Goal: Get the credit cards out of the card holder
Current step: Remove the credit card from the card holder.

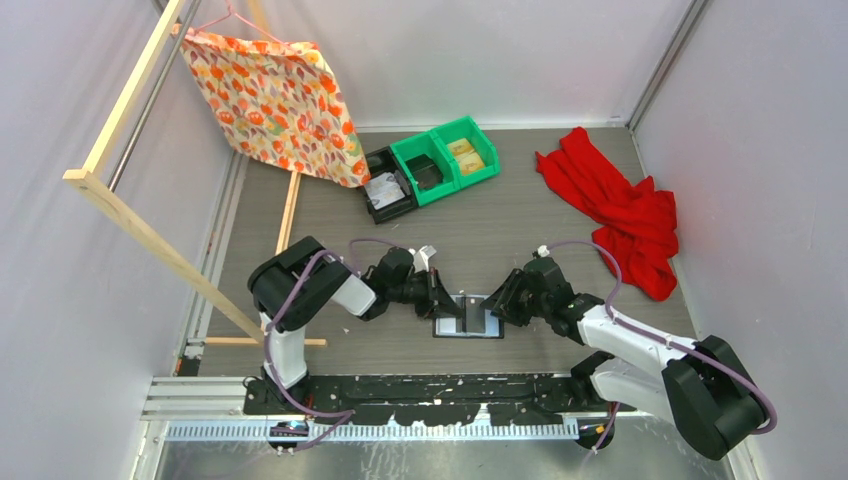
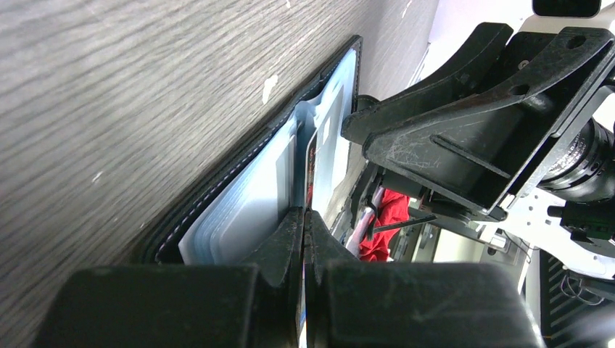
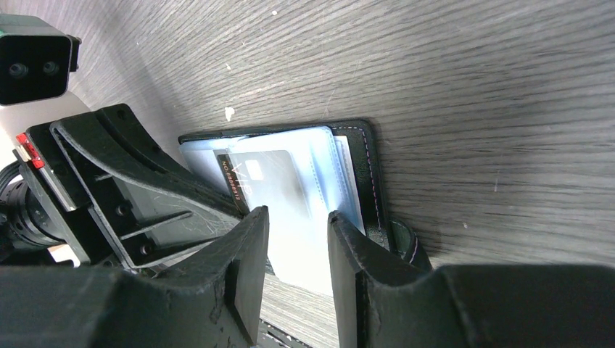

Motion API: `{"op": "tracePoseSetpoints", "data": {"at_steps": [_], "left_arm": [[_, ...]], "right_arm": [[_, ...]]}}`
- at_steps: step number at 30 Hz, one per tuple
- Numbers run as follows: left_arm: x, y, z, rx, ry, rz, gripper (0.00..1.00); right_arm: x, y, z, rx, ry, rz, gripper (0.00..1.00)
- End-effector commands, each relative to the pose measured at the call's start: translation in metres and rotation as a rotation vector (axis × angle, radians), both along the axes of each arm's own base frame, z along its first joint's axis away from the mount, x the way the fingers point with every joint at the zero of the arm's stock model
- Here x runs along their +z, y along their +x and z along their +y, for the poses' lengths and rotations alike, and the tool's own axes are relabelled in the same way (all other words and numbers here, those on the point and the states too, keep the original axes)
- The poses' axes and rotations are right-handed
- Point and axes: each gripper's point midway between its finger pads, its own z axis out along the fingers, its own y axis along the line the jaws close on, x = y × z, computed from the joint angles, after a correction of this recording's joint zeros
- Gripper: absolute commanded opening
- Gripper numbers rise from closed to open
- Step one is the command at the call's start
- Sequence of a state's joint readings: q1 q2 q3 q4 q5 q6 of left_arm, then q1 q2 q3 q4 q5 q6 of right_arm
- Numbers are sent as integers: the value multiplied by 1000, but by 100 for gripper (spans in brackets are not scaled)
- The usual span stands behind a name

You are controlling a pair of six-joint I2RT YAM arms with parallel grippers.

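The black card holder (image 1: pixel 468 318) lies open on the table between both grippers, its pale glossy sleeves (image 2: pixel 246 210) fanned up. My left gripper (image 1: pixel 441 296) (image 2: pixel 304 217) is shut on the thin edge of a dark-faced credit card (image 3: pixel 265 181) (image 2: pixel 311 163) that stands among the sleeves. The right gripper (image 1: pixel 500 303) (image 3: pixel 297 221) is open, its fingers apart over the pale sleeves near the holder's snap-tab side (image 3: pixel 402 239), with nothing pinched. Other cards are hidden inside the sleeves.
Two green bins (image 1: pixel 445 158) and a black bin (image 1: pixel 390 185) stand at the back centre. A red cloth (image 1: pixel 620 210) lies at the back right. A patterned cloth (image 1: pixel 275 100) hangs from a wooden frame (image 1: pixel 120 210) at the left.
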State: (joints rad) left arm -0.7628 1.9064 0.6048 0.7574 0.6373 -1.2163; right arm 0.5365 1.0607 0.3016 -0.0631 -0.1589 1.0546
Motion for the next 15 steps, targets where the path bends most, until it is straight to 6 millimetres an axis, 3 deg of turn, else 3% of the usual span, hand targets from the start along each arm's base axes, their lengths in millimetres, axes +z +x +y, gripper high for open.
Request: {"op": "tracePoseSetpoints", "data": {"at_steps": [1,15], "left_arm": [[9,0,9,-7,-1,-41,1],[14,-2,18,-17,-2,-41,1]], "right_arm": [[-36,-27,-24,-9,-129,122,41],[-35,-26,-24,-5,-130,117,41]]}}
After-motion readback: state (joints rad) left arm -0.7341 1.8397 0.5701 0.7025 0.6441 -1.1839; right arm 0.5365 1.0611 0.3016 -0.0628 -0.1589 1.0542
